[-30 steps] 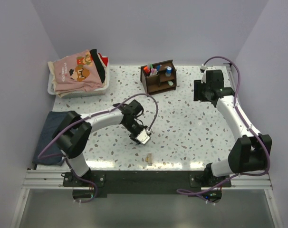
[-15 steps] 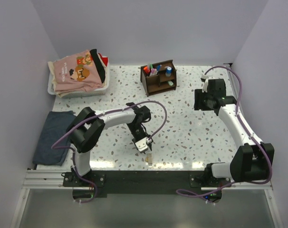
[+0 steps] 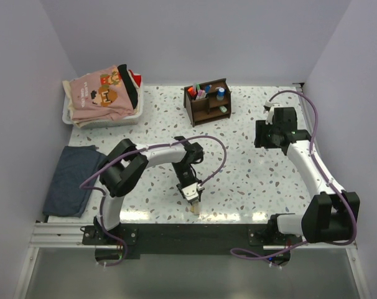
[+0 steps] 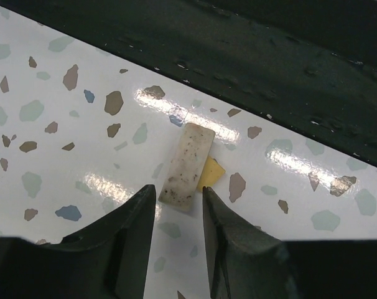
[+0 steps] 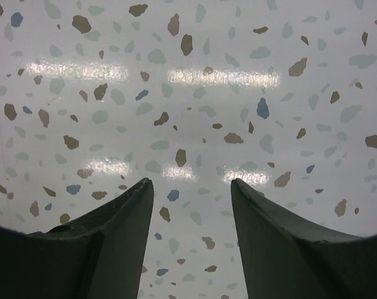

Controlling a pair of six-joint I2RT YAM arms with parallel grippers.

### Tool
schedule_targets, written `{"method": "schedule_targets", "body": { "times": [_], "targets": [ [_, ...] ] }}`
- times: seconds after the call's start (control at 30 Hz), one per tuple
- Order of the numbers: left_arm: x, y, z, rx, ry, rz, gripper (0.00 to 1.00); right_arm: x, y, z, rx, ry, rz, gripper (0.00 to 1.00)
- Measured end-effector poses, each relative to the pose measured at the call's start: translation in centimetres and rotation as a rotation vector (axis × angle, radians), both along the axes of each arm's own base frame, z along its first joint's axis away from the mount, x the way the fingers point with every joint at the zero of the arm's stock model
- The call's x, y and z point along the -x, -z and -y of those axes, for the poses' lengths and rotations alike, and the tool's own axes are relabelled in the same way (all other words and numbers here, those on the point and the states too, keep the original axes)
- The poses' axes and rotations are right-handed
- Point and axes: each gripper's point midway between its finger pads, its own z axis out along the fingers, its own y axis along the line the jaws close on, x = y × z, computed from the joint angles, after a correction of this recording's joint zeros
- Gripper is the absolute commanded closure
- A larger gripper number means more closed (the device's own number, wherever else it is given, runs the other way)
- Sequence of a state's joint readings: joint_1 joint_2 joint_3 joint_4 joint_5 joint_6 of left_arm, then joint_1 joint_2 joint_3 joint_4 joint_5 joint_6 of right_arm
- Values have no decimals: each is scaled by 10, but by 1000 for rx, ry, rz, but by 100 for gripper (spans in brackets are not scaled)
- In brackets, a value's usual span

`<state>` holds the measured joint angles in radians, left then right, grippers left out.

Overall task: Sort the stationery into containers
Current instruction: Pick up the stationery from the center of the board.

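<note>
One speckled terrazzo table (image 3: pixel 251 180) fills the top view, and two white-and-black arms rise from its lower edge: the left arm (image 3: pixel 151 156) bends in towards the bottom centre, and the right arm (image 3: pixel 307 159) reaches up the right side. At the upper left sits one white tray (image 3: pixel 70 115) heaped with folded clothes, topped by a pink garment (image 3: pixel 101 93) whose cartoon print is too small to read. One dark blue cloth (image 3: pixel 67 177) lies folded at the left edge. One dark brown wooden organizer (image 3: pixel 208 103) stands at the upper centre, with a cluster of pens (image 3: pixel 201 92) upright in its rear compartments; orange, pink and blue tips show, but they are too small to count. The right gripper (image 3: pixel 267 134) (image 5: pixel 191 187) hangs over bare table with its jaws spread wide and nothing between them. The left gripper (image 3: pixel 193 194) (image 4: pixel 177 196) is low over the table near the bottom edge, its jaws apart. One smudged beige eraser (image 3: pixel 194 208) (image 4: pixel 188 163) lies flat there, its near end in the gap between the fingertips. One small yellow scrap (image 4: pixel 211 173) touches the eraser's left side.
</note>
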<state>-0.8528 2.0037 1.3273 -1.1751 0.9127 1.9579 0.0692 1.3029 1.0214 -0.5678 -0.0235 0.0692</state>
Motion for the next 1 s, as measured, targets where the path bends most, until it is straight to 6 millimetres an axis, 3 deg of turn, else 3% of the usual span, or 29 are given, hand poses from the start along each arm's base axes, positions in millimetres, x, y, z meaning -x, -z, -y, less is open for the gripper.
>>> {"method": "schedule_targets", "body": {
  "times": [0.1, 0.87, 1.0],
  "targets": [
    [-2, 0, 2, -5, 2, -2, 67, 0, -2, 1, -3, 3, 7, 44],
    [0, 7, -2, -47, 13, -10, 67, 0, 3, 2, -17, 5, -4, 44],
    [-1, 8, -2, -45, 14, -4, 82, 0, 4, 2, -17, 6, -8, 46]
  ]
}}
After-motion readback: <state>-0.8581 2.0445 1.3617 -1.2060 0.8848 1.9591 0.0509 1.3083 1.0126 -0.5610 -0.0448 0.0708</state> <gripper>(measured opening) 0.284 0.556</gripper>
